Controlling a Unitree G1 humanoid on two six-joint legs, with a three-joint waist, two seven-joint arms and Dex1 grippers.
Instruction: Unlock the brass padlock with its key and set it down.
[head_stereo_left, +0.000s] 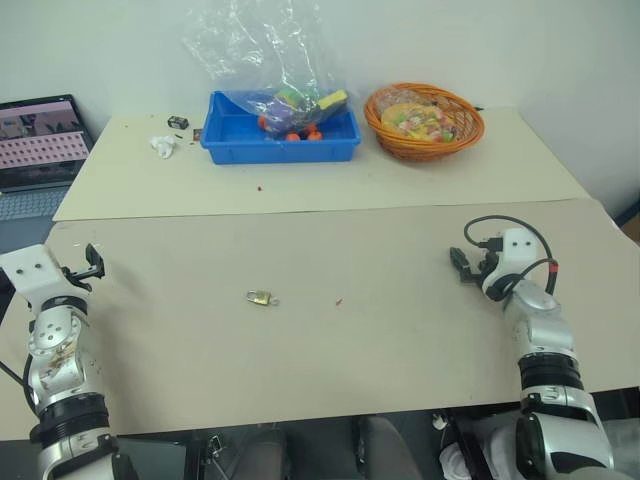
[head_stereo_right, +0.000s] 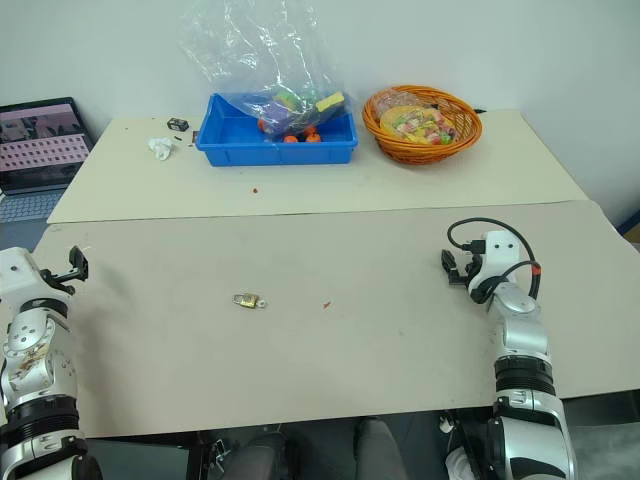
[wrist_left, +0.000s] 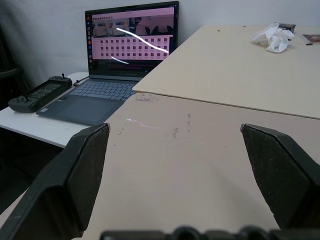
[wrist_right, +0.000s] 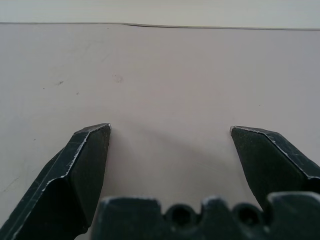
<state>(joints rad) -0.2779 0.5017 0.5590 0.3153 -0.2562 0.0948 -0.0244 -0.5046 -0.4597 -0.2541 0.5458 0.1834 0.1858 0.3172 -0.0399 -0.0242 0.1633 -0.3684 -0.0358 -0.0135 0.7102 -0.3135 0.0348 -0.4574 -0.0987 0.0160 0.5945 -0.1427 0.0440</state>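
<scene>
Brass padlock (head_stereo_left: 260, 297) lying mid-tabletop (head_stereo_left: 400, 330), left gripper (head_stereo_left: 92, 264) at nine o'clock and right gripper (head_stereo_left: 462, 262) at three o'clock both spreading wide, grasping nothing

Two silver-and-white jointed arms with black bands. The right gripper (head_stereo_left: 460, 262) has a white wrist block and looping black cables with a red tip. The left gripper (head_stereo_left: 94, 262) has black wedge-shaped fingers (wrist_left: 75, 175).
</scene>
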